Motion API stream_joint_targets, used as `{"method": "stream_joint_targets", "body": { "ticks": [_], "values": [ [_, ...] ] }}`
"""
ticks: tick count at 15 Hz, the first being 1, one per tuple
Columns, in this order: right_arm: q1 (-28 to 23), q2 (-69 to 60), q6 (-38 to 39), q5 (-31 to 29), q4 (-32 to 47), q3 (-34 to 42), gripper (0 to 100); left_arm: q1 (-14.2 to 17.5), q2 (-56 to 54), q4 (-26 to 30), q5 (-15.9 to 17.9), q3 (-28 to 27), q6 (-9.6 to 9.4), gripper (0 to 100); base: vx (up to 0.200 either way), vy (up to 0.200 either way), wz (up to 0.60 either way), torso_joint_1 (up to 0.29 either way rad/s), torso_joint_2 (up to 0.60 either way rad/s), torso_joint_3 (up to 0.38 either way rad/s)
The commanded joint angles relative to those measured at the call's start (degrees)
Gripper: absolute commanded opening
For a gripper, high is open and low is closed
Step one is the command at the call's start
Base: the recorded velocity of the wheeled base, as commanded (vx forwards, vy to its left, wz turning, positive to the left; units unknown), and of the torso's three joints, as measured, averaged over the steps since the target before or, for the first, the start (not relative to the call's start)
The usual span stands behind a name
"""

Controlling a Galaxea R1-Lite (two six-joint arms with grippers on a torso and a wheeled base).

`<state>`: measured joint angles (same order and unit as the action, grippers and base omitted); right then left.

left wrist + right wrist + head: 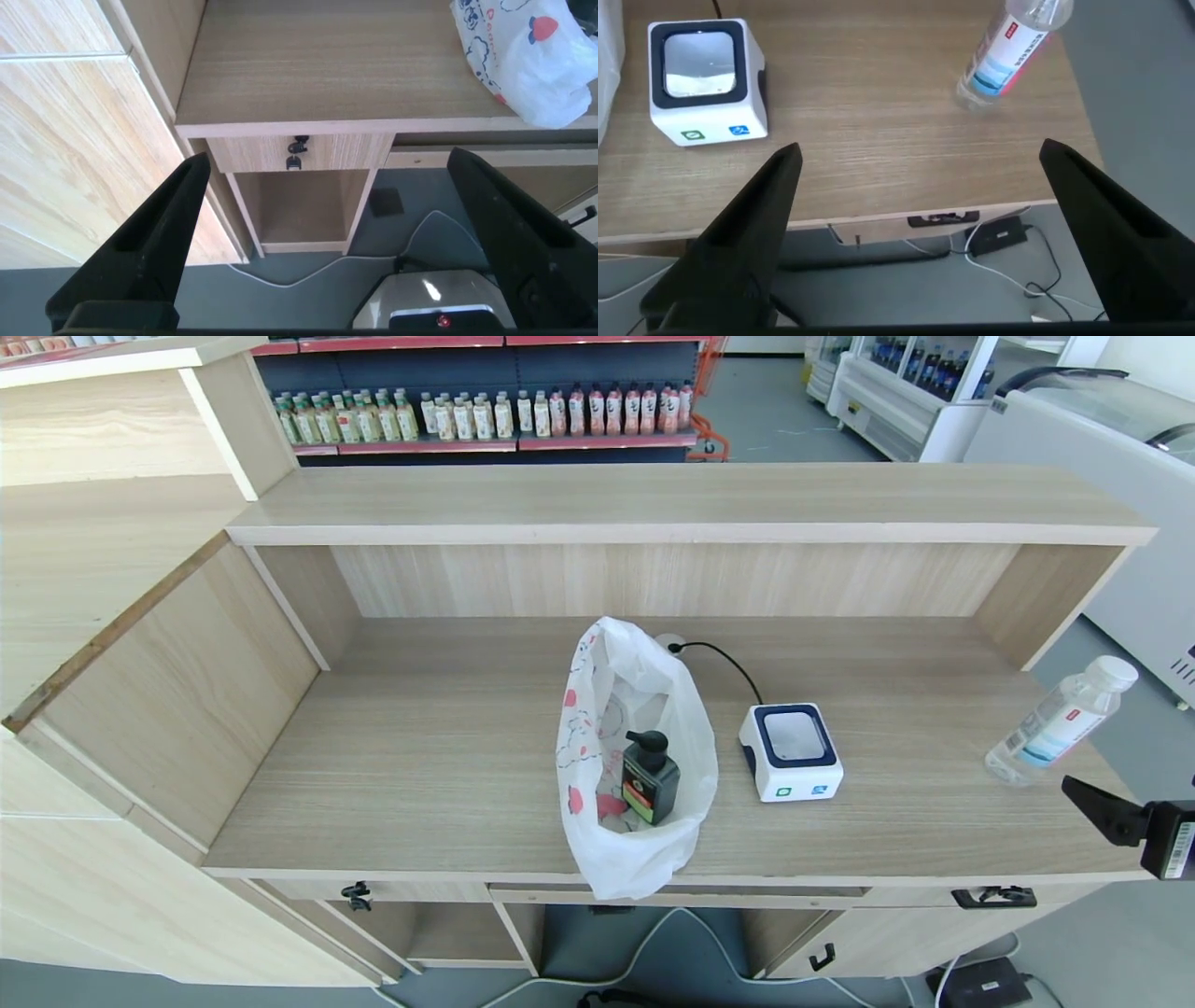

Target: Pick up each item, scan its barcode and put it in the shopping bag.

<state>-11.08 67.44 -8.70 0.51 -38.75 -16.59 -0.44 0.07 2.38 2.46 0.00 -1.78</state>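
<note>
Left fingers [163, 238]: black wedges, spread wide, empty, off the desk's [420, 756] left front. Right fingers [752, 233]: same, released, by the right front corner. Clear plastic water bottle [1060, 721], white cap, on the wood-grain right end. Boxy white scanner [792, 751] mid-desk. Dark pump bottle [650, 779] inside the crinkled white shopping bag [695, 756].

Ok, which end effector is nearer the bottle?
Right. The right end effector sits just in front of the bottle at the counter's front edge; the left end effector is off the front left, beyond the bag.
</note>
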Motion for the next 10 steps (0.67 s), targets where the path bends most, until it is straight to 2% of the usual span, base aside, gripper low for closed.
{"method": "stream_joint_targets", "body": {
  "ticks": [1, 6, 10],
  "values": [
    [-1.58, 0.94, 0.09, 0.02, -0.18, -0.46, 100, 0.0, -0.07, 0.0, 0.0, 0.0, -0.07, 100, 0.0, -0.2, 0.0, 0.002, 0.0, 0.002],
    [-7.38, 1.29, 0.62, 0.45, -0.09, 1.65, 100, 0.0, -0.07, 0.0, 0.0, 0.0, -0.24, 100, 0.0, -0.2, 0.0, 0.002, 0.0, 0.002],
    [-7.02, 0.59, 2.11, 0.81, -3.79, 5.61, 100, 0.0, -0.07, 0.0, 0.0, 0.0, -0.24, 100, 0.0, -0.2, 0.0, 0.004, 0.0, 0.002]
  ]
}}
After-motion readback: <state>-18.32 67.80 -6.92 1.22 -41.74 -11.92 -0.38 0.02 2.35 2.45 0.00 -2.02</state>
